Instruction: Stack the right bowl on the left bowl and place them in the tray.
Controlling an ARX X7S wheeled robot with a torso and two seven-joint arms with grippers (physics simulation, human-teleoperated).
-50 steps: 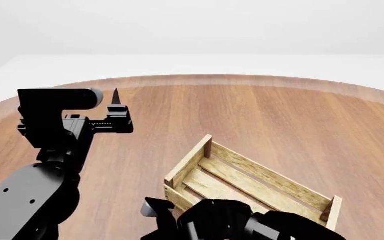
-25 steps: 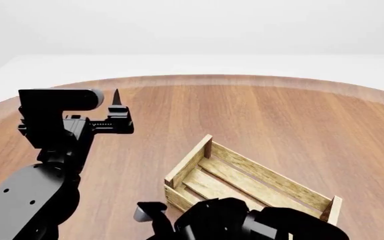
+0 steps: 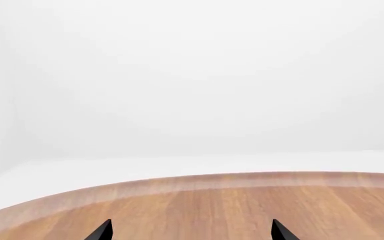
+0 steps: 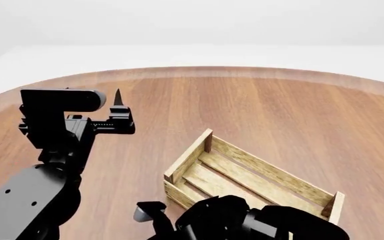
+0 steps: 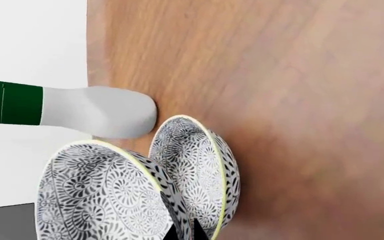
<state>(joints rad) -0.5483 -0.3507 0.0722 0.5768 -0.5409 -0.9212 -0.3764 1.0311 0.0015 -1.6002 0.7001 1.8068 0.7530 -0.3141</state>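
**A:** What has changed since half a second ago?

**B:** Only my head view. It has tipped down a little, so the far edge of the surface [image 4: 279, 115] sits higher in frame and the tray [image 4: 186, 165] shows a bit more fully. Both arms look where they were.

**A:** Where are the bowls? I can't find them from the head.

**B:** Neither can I. They show only in the right wrist view: two patterned bowls, one [image 5: 98, 197] pressed against the other [image 5: 195, 170], near the edge of the surface. A white bottle [image 5: 78, 111] with a green cap stands upright just beside them.

**A:** Which one is the right bowl?

**B:** From that view I can't say.

**A:** And the tools?

**B:** The right tool [image 5: 186, 231] has its dark tips right where the two bowls meet. So little of it shows that I can't tell whether it is clenched, released or gripping a rim. The left tool [image 3: 190, 234] has its tips spread wide and holds nothing. It points off toward the far edge.

**A:** So which arm is nearer?

**B:** The right one, I judge. The bowls are straight ahead of its tips, and the tray lies just beyond the right arm [image 4: 245, 220].
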